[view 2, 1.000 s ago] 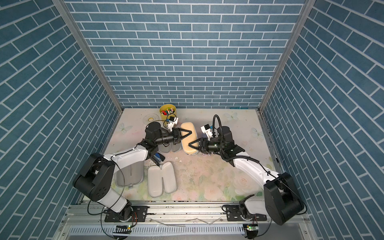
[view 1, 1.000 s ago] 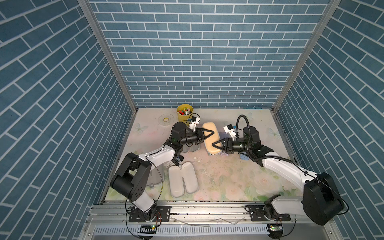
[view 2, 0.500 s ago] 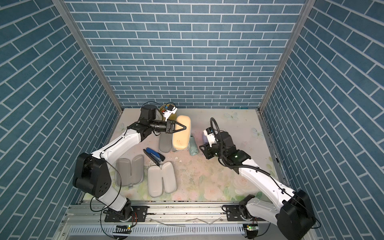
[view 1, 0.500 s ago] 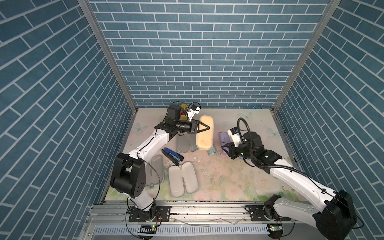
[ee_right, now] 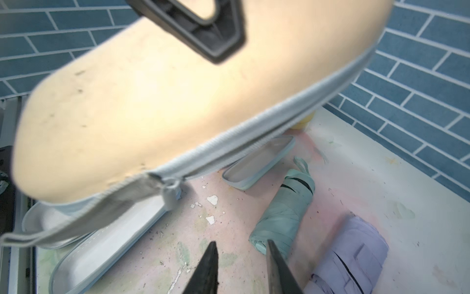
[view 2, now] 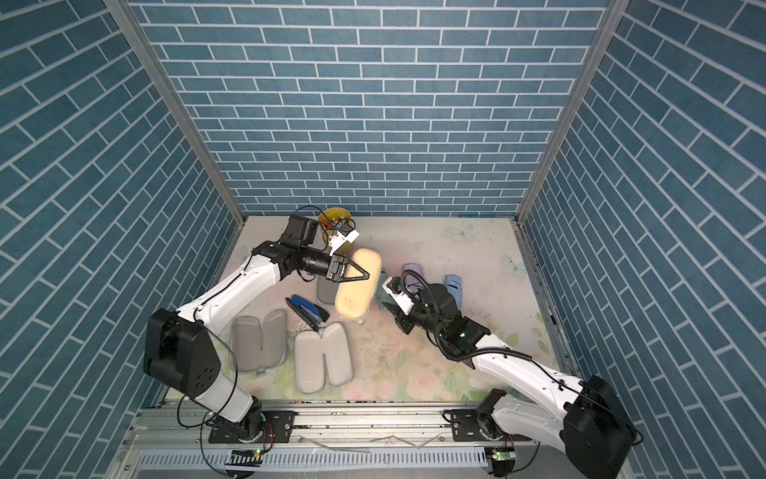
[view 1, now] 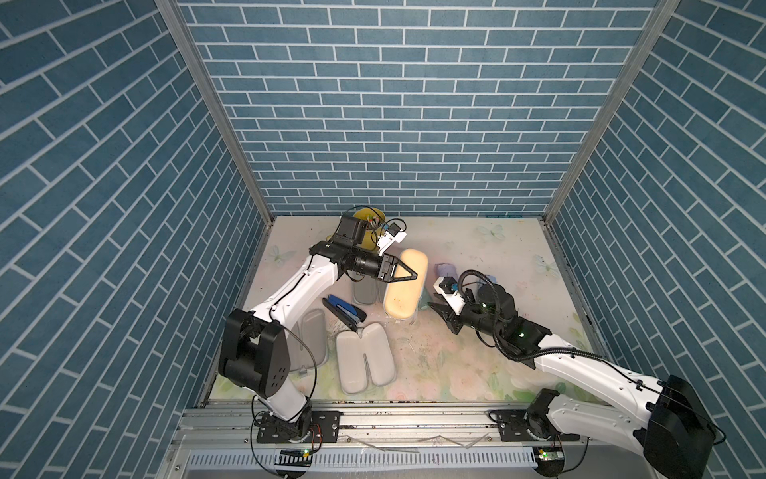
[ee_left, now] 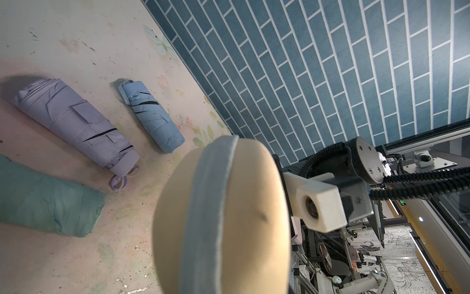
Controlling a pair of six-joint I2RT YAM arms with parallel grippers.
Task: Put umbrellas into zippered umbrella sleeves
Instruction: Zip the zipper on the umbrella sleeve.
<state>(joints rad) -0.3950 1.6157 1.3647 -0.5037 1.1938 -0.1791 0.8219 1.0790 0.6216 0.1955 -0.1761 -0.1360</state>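
Since a second ago the left arm has turned the cream-tan sleeve in the air, and the right arm has drawn back from it toward the near edge. In both top views the left end effector is clamped across the upper half of that sleeve and holds it in the air, long axis sloping down toward the near side. The right wrist view shows the zip shut along most of the sleeve's edge, with the pull near one end and the tape beyond it hanging loose.

The right end effector hovers well above the table with its fingers a little apart and nothing between them, pointing at the mint umbrella. That umbrella lies on the table below the raised sleeve. Just beside it is the lilac umbrella, and the light blue umbrella lies near that one, toward the right wall.

Three open sleeves lie grey-white side up: one below the held sleeve and two near the front edge. A dark blue object lies between them. A yellow cup stands at the back wall.
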